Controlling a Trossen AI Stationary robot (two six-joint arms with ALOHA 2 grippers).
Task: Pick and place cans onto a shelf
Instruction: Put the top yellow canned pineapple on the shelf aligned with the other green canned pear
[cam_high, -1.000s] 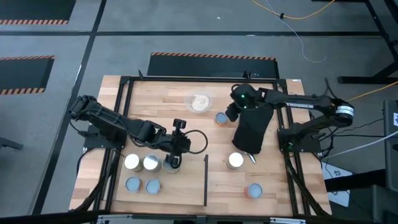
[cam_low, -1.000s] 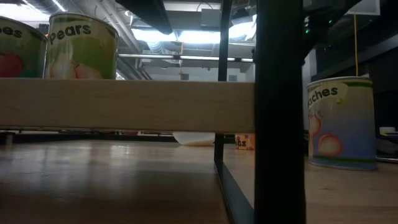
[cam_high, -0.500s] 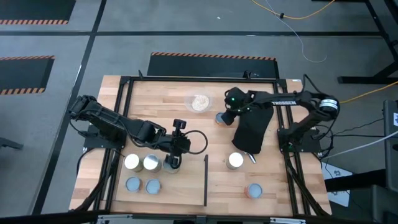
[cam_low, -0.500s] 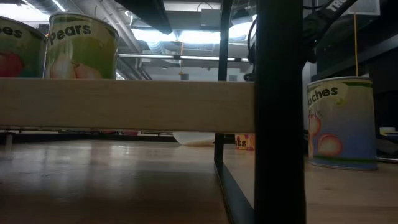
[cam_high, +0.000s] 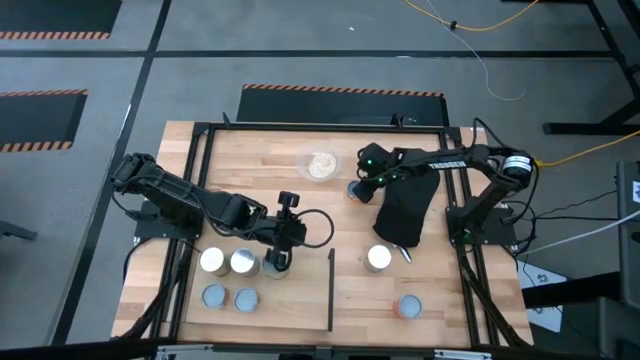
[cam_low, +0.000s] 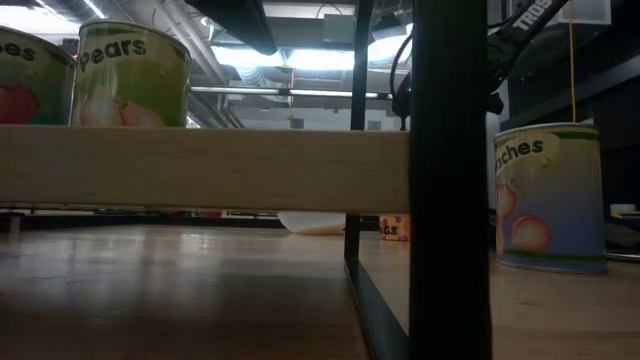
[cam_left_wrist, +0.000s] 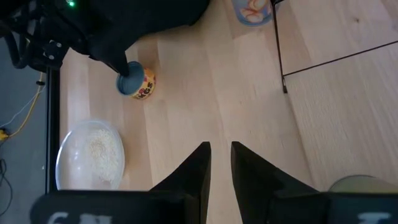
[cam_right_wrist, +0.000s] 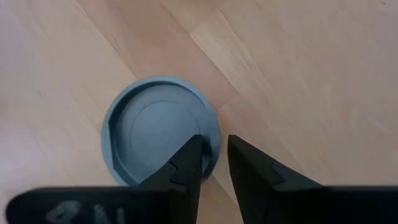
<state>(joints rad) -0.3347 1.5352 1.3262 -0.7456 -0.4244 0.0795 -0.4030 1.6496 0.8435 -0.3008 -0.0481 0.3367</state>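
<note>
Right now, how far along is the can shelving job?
Done: about five cans sit on the shelf, with the left gripper over one. In hand: the right gripper hovers above a blue-topped can beside the oven mitt. Left: that can, a white-topped can and a reddish-sided can on the table.

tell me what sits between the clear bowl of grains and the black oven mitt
High view: a small blue-topped can between the bowl and mitt, with the right gripper over it.
</note>
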